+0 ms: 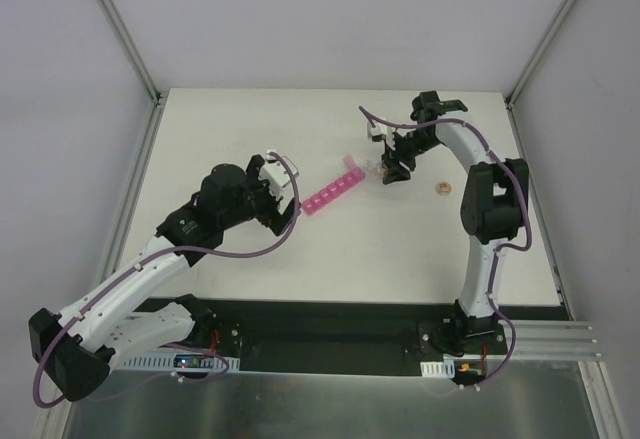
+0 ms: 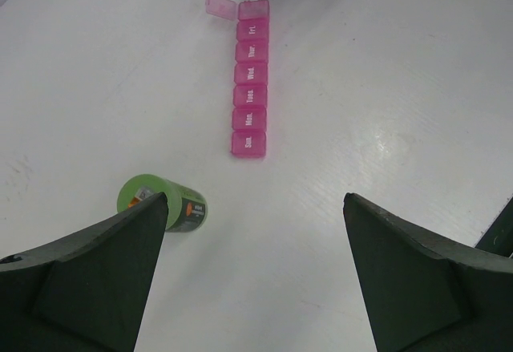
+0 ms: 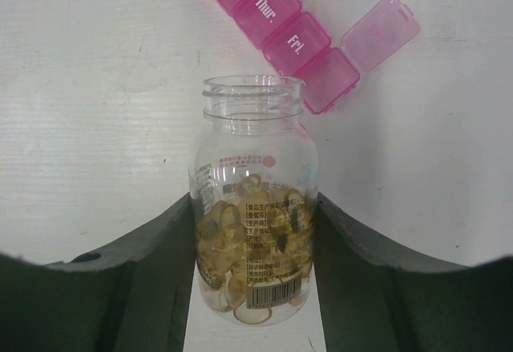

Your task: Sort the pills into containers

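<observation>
Your left claw [image 2: 255,201] hung apart above the white surface [image 2: 401,87], near an upright green plastic bottle [image 2: 180,208]. Your right claw [image 3: 252,208] clamped a clear uncapped bottle [image 3: 252,151] of amber pills [image 3: 240,244], mouth towards the open end compartment [image 3: 327,79] of the long pink pill organizer [image 3: 264,7], seemingly to pour.

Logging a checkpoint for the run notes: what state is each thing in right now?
pill organizer: end lid open, the other six shut.
clear bottle: uncapped, pills inside.
green bottle: standing upright.
left gripper: open, empty.
right gripper: shut on the clear bottle.
</observation>
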`<move>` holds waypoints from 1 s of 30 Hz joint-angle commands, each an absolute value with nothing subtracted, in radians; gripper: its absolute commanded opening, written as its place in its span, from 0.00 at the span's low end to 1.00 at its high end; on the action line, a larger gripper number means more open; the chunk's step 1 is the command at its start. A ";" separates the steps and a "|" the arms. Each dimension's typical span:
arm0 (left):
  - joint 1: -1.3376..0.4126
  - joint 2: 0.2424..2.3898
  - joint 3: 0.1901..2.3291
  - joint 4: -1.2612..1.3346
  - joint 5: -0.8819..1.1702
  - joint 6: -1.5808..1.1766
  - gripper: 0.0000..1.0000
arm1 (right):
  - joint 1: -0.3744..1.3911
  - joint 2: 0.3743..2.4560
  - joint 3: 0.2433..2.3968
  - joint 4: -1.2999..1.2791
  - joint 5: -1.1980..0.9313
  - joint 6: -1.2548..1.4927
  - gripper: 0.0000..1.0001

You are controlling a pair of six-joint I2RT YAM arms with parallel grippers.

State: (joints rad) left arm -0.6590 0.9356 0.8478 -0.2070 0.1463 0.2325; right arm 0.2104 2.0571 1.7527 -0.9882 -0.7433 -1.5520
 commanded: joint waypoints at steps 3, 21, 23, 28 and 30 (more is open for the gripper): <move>-0.646 0.882 0.810 -0.147 0.130 0.262 0.90 | 0.215 2.109 1.850 -1.080 -0.721 -1.661 0.47; -0.640 0.868 0.790 -0.146 0.152 0.278 0.90 | 0.253 2.255 2.016 -1.108 -0.558 -1.684 0.47; -0.640 0.865 0.790 -0.147 0.158 0.278 0.90 | 0.258 2.260 2.022 -1.106 -0.542 -1.686 0.47; -0.640 0.867 0.788 -0.146 0.164 0.278 0.90 | 0.267 2.267 2.036 -1.106 -0.512 -1.678 0.48; -0.640 0.867 0.788 -0.146 0.167 0.278 0.90 | 0.268 2.272 2.043 -1.106 -0.515 -1.674 0.48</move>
